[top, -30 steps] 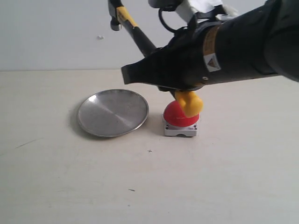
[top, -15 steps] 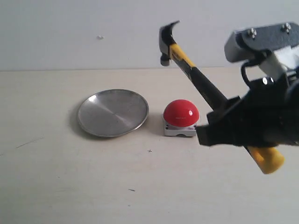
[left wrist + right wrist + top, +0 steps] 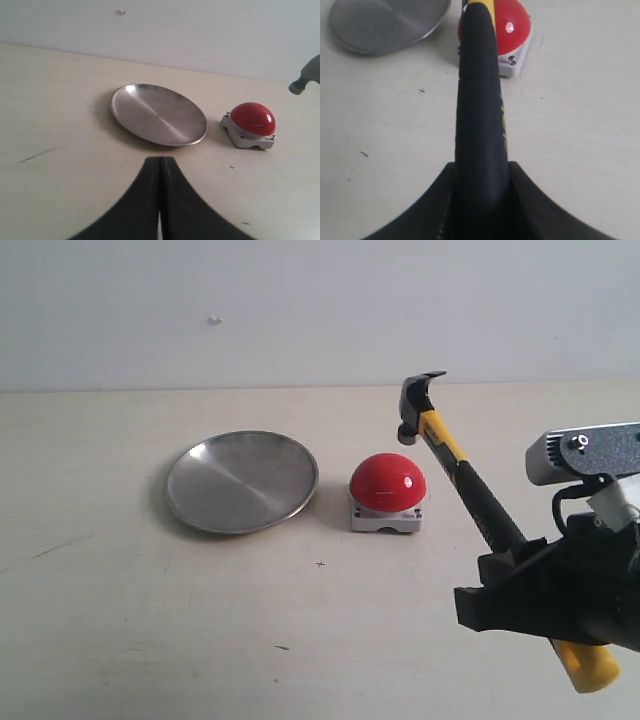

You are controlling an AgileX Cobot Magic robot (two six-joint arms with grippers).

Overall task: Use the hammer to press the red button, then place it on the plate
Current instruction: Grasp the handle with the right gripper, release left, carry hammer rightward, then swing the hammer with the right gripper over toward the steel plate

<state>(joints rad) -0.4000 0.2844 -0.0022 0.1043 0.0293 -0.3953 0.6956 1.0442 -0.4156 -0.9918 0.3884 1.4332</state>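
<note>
- Right gripper (image 3: 515, 565): jaws clamped on the black handle of the hammer (image 3: 462, 478), with the yellow butt protruding below.
- Left gripper (image 3: 160, 195): fingers pressed together, holding nothing.
- Hammer head: held in the air near the red button (image 3: 388, 483), not touching the dome.
- Plate (image 3: 242, 481): bare, beside the button, apart from it.
- Status: hammer in hand. The views give no sign of whether the button has been pressed. The hammer is not yet on the plate.
</note>
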